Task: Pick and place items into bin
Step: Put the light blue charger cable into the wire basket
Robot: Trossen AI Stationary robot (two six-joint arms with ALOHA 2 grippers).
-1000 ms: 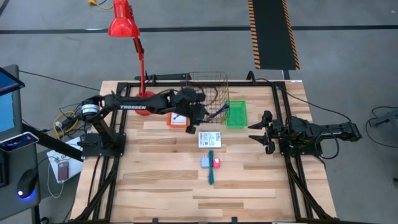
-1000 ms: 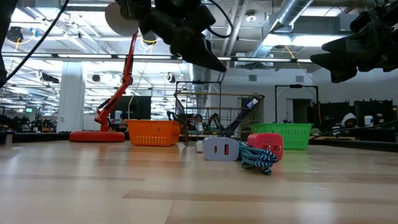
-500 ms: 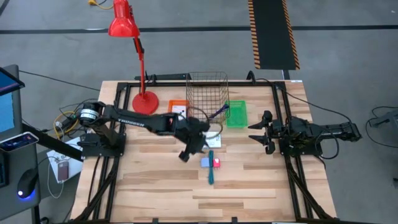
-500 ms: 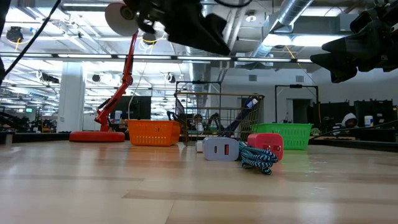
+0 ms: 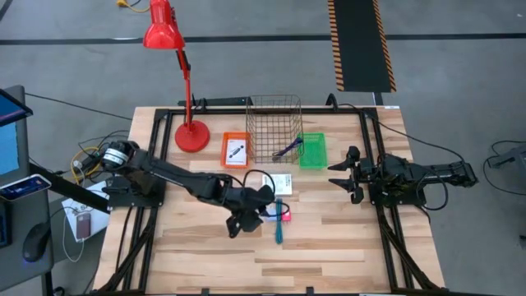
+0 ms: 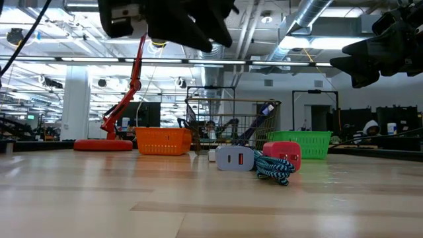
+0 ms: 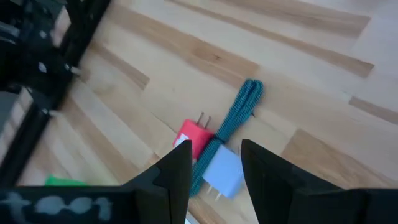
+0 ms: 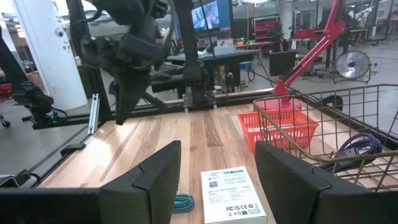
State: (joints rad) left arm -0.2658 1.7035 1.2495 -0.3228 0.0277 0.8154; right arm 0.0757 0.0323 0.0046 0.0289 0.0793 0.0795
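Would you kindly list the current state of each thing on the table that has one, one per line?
Left gripper: open, empty, hovering above the chargers.
Right gripper: open, empty, parked at the table's right side.
Red charger: lying flat, prongs showing.
Blue-grey charger: lying flat beside the red one.
Teal braided cable: bundled, on the table.
White card: flat, print up.
Orange bin: holds a pen.
Wire basket: upright, holds a cable.

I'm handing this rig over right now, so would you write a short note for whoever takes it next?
Left gripper: open, empty, above the red charger, blue-grey charger and teal braided cable mid-table.
Right gripper: open, empty, waiting at the table's right.
White card lies in front of the wire basket.
Done: one item in the orange bin, a blue cable in the wire basket.
Left: chargers, teal cable, card.
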